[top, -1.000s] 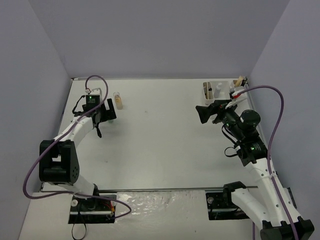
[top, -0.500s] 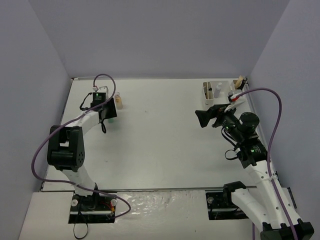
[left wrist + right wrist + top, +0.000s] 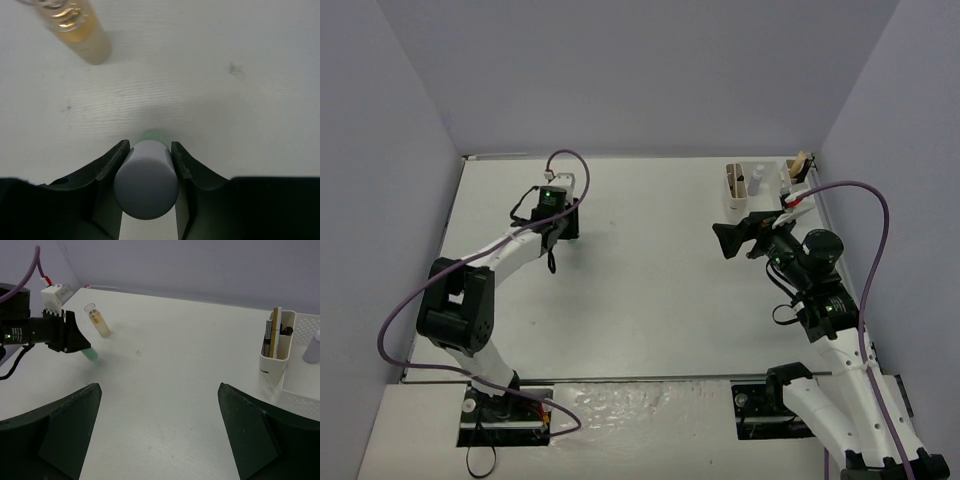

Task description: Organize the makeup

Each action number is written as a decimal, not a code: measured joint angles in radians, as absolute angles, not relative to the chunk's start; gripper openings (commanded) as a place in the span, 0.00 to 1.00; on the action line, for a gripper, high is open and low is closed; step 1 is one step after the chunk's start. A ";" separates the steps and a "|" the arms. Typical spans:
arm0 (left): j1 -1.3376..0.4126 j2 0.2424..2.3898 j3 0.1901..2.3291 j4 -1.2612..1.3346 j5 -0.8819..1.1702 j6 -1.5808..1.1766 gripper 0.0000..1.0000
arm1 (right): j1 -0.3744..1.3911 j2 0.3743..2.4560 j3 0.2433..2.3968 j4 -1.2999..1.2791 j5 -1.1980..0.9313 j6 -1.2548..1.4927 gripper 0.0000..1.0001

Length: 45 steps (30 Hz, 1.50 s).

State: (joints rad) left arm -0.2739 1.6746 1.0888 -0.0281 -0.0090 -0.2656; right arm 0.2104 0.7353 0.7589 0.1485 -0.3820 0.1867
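Observation:
My left gripper (image 3: 147, 146) is shut on a small green bottle (image 3: 152, 134) by its grey cap (image 3: 146, 180), held just above the table. In the right wrist view the green bottle (image 3: 90, 353) sticks out tilted from the left gripper (image 3: 75, 342). An amber bottle (image 3: 82, 30) stands just beyond it on the table. From above, the left gripper (image 3: 567, 222) is at the far left and covers both bottles. My right gripper (image 3: 728, 240) hangs open and empty in front of the white compartmented box (image 3: 740, 185), where thin pencils (image 3: 272, 332) stand upright and a grey-purple bottle (image 3: 312, 347) sits.
The box (image 3: 277, 352) stands at the table's far right corner, near the right wall. A purple cable (image 3: 560, 160) loops over the left wrist. Bare white table (image 3: 650, 270) lies between the two arms.
The left gripper moved to the right and closed on the green bottle. The right arm shifted only slightly and stayed open.

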 measured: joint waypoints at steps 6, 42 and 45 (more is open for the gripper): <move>-0.492 1.687 1.166 -0.074 -0.031 -0.278 0.00 | 0.210 0.702 0.759 0.122 -0.369 0.187 1.00; -0.863 1.978 1.493 -0.152 -0.116 -0.381 0.79 | 0.210 0.656 0.759 0.017 -0.293 0.182 1.00; -0.860 1.901 1.493 -0.186 -0.140 -0.383 0.79 | 0.210 0.681 0.761 0.015 -0.293 0.181 1.00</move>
State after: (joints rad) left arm -0.8597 1.9007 1.4932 -0.1858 -0.1401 -0.3825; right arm 0.2104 0.6809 0.7615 0.0155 -0.2928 0.1806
